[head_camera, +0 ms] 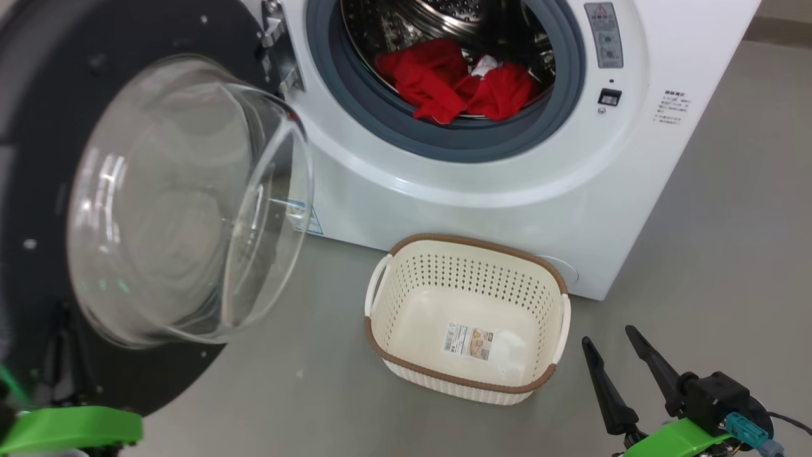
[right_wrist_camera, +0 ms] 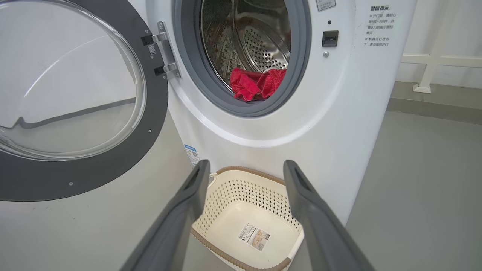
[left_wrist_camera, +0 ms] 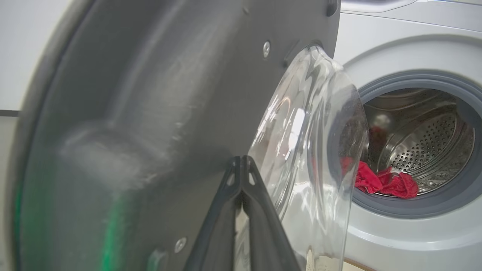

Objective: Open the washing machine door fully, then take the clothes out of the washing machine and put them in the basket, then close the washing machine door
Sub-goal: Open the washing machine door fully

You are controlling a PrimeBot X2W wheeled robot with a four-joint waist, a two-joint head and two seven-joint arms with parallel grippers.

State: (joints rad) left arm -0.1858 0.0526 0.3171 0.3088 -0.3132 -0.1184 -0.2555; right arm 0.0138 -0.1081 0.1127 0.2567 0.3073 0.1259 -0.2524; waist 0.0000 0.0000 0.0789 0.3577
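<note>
The washing machine (head_camera: pixel 444 190) stands with its door (head_camera: pixel 38 317) swung open to the left, the glass bowl facing me. Red clothes (head_camera: pixel 457 82) lie at the front of the steel drum, partly on the grey gasket. The cream basket (head_camera: pixel 406 298) sits on the floor in front of the machine, its sticker bare on the bottom. My left gripper (left_wrist_camera: pixel 241 160) is shut with nothing in it, tips close to the door's (left_wrist_camera: pixel 150 94) dark inner face beside the glass. My right gripper (head_camera: pixel 609 336) is open, low and right of the basket. In the right wrist view it (right_wrist_camera: pixel 246 163) frames the basket (right_wrist_camera: pixel 233 195), with the clothes (right_wrist_camera: pixel 256 82) above.
Grey floor (head_camera: pixel 729 254) spreads to the right of the machine and in front of the basket. A white rail (right_wrist_camera: pixel 429 60) runs along the wall behind the machine's right side. The open door takes up the space at my left.
</note>
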